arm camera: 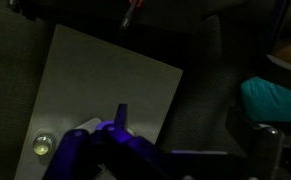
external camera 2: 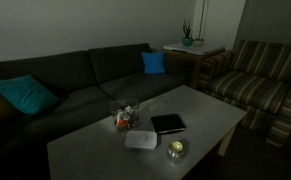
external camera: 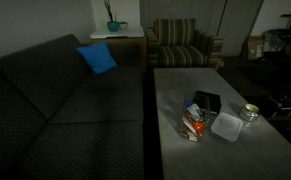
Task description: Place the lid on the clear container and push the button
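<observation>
Lid [external camera: 226, 126] is flat on the grey table [external camera: 175, 85], just beside the clear container [external camera: 193, 122] and not on top of it. In an exterior view the container stands upright near the table's middle, with the black box [external camera: 207, 102] right behind it and the small glass jar [external camera: 250, 112] off to the right. The wrist view shows the gripper [arm camera: 115, 140] hovering above the table in purple glow. The fingers are spread.

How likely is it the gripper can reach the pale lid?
Probably yes: the lid lies flat with nothing on it, beside the clear container, and the gripper hangs above the table.
</observation>
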{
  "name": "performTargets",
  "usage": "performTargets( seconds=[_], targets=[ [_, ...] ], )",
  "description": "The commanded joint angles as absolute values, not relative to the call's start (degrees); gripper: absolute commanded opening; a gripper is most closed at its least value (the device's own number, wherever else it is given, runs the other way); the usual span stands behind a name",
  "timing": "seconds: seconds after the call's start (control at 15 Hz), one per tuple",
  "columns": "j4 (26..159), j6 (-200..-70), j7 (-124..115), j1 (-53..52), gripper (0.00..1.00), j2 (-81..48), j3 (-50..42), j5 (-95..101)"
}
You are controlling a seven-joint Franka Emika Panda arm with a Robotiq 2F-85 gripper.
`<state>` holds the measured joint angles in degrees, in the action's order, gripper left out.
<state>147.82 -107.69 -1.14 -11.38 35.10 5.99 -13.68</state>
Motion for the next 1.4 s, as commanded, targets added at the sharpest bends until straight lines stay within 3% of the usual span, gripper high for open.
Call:
performTargets(
  seconds=[0.0,0.6,1.07,1.2,1.27,1.33],
  targets=[
    [148.1,-110.6,0.9,-10.3,1.0,27.2,5.2,-14.4],
    [148.2,-109.8,-0.2,-10.8,1.0,30.2,5.8,-14.2],
    [153.8,-133.2,-2.1,-9.6,1.0,27.1,7.2,-12.3],
    [152.8,-135.4,-3.1,-7.9,1.0,19.7,7.1,-9.4],
    [154.0,-132.4,-2.3,-10.3,1.0,27.1,6.4,-11.7],
    [154.1,-133.3,-2.7,-9.6,1.0,24.8,6.4,-10.6]
  ],
)
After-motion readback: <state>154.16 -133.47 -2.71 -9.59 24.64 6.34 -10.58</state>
